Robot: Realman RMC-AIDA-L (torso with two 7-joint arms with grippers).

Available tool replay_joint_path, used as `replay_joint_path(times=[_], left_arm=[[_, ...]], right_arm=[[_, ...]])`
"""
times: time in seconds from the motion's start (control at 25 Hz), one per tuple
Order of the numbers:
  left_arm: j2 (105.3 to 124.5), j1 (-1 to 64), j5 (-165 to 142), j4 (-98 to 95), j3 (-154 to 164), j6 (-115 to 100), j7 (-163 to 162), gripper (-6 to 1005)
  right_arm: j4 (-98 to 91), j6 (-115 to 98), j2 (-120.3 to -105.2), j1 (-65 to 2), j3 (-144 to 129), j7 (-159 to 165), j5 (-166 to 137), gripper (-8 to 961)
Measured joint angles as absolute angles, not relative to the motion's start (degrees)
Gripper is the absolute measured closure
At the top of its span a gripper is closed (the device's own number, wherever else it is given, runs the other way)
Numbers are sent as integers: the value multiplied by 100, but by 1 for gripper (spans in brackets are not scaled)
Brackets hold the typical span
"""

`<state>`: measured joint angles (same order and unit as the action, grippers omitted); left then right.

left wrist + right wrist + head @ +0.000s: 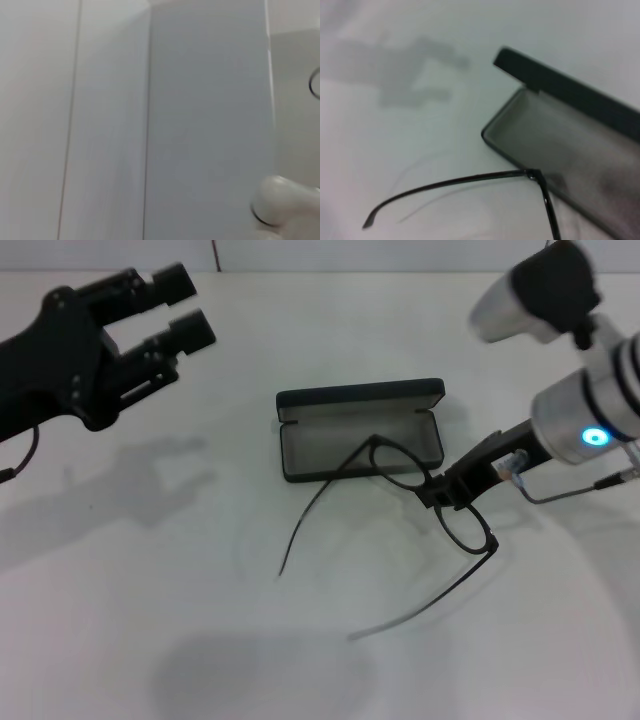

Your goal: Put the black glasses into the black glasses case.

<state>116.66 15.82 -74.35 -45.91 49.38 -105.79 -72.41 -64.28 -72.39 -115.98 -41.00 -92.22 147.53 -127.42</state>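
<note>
The black glasses case [355, 432] lies open at the table's middle, lid raised at the back, grey lining showing. My right gripper [440, 490] is shut on the bridge of the black glasses [400, 472] and holds them tilted above the table. One lens hangs over the case's front right part, the other lens [468, 525] is outside it. Both temple arms are unfolded and trail toward me. The right wrist view shows one temple arm [450, 182] beside the open case [560, 150]. My left gripper [185, 315] is open and raised at the far left.
The white table [150, 620] carries nothing else in view. The left wrist view shows mostly pale wall panels.
</note>
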Motion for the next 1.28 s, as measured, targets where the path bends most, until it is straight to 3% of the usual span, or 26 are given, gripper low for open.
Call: replay_joint_path(times=[0.16,0.36,0.6,0.8,1.04,1.28], left_arm=[[11664,1665,-7333,-4360,4897,-10760,-7283,526],[11755,1879,-7345,-3962,4957,-11221,-7255,527],[11941,2234,-7367,-3472,5150,-11481,-7255,657],[11968,2444,-7299,-3216,5757,-11489,-7179,868],[11971,2478,-7080,-3180,6180,-11500,-7195,955],[11953,2499,-7107,-3176,6425,-11505,-7200,954]], right_arm=[[-7095,-7187,-11596,-3083,-8839,13337,-11902,851],[-7153,-7201,-11589,-2459,-8368,11589,-10406,852],[-6836,-7348,-11577,-2415,-8258,10312,-9771,852],[-6747,-7368,-11597,-2469,-8294,9765,-9468,852],[-6741,-7535,-11571,-2435,-8235,9244,-8833,853],[-6691,-7808,-11588,-2462,-8125,8992,-8527,853]])
